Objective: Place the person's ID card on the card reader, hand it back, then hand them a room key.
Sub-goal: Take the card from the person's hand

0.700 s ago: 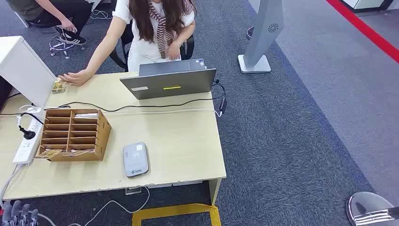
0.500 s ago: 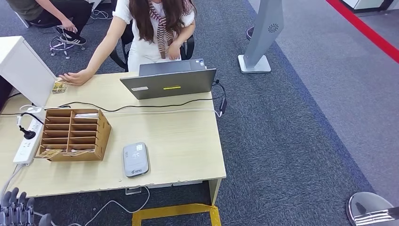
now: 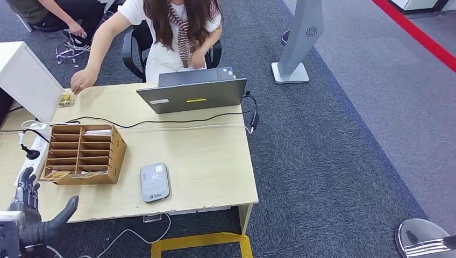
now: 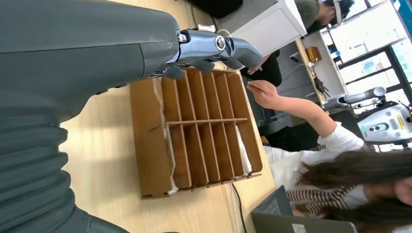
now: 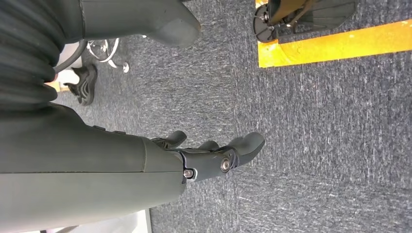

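Grey left hand (image 3: pixel 33 215) hovers at the tabletop (image 3: pixel 204 161) edge, fingers spread, holding nothing; up at the far corner the person's hand (image 3: pixel 82 80) is on the ID card (image 3: pixel 66 99); card reader (image 3: pixel 155 181) waits mid-table; right hand (image 5: pixel 214 158) hangs loosely open over carpet, empty. Opening step: next, reach for that card

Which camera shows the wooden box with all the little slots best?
The head view shows the wooden box best: you see it whole on the desk, left of the card reader. The left wrist view shows its slots close up, turned sideways, with the left hand partly covering it. The right wrist view looks at the floor.
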Controlling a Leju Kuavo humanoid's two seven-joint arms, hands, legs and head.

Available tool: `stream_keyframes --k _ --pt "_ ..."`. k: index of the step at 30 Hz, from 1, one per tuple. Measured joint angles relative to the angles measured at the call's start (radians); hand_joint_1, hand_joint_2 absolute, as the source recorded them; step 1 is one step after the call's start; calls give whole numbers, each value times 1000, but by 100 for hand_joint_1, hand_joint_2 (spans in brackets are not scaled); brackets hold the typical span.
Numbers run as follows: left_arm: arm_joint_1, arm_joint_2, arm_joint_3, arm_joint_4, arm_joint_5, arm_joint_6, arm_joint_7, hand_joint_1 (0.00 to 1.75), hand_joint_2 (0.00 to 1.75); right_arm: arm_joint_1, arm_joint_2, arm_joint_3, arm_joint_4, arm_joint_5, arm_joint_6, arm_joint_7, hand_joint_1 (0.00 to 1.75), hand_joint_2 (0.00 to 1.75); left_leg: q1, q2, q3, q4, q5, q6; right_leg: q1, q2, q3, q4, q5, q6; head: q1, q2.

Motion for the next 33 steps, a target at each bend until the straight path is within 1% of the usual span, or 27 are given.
stream_keyframes --k 17,33 --pt "-313 106 -164 211 -416 188 177 0 175 -11 7 30 2 27 21 27 0 175 0 0 0 0 2 -1 0 0 0 0 1 -1 0 0" --pt "-607 224 -298 442 -809 356 360 0 175 -21 14 57 7 58 38 49 0 175 0 0 0 0 2 -1 0 1 -1 1 2 -2 0 0"
